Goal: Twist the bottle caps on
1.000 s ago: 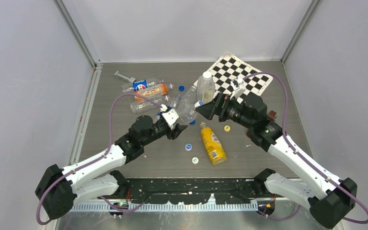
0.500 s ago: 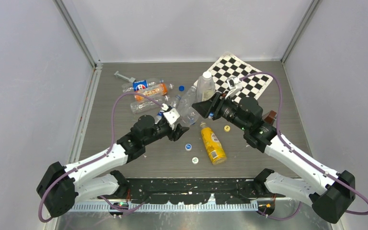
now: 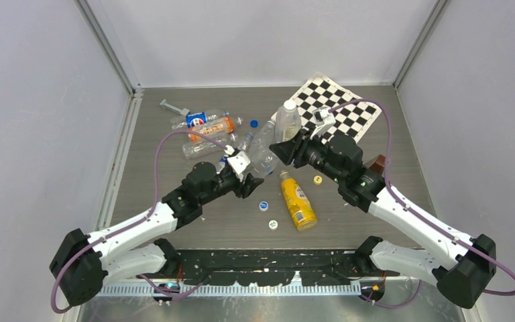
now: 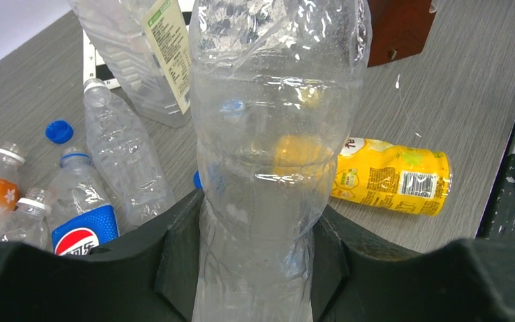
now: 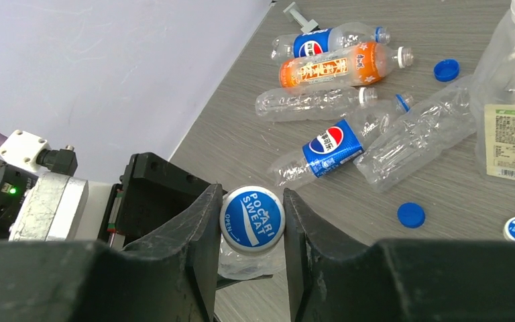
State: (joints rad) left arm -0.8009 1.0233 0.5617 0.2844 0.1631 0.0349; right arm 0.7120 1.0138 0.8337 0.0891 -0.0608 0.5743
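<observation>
Pocari Sweat cap (image 5: 251,218): round, smooth blue plastic, white lettering on its flat top. It sits on the mouth end of the clear bottle (image 4: 268,168), with crumpled transparent plastic showing just under it. My right gripper (image 5: 249,235) pinches it, one matte black finger pressed against each side of its rim.

Clear bottle: slim, unlabelled, thin-walled and crinkled, with dented sides and a ridged waist. My left gripper (image 4: 255,231) is clamped around its lower body, and the black jaws press in on both sides. The bottle runs up across that wrist camera's view toward the right gripper.

Around the clear bottle, left wrist view:
- Yellow bottle (image 4: 392,178), opaque, with a glossy printed label and barcode, lies on its side just behind and to the right.
- A second slim transparent bottle (image 4: 124,161), ribbed and capless, lies just to the left.
- A Pepsi bottle (image 4: 80,221), with a blue label and blue neck ring, lies further left.
- A squarish bottle (image 4: 151,60) with a pale printed label stands behind and to the left.
- A loose blue cap (image 4: 59,131) with a ribbed edge lies well to the left.

All of these rest on the grey wood-grain table (image 3: 144,161).
</observation>
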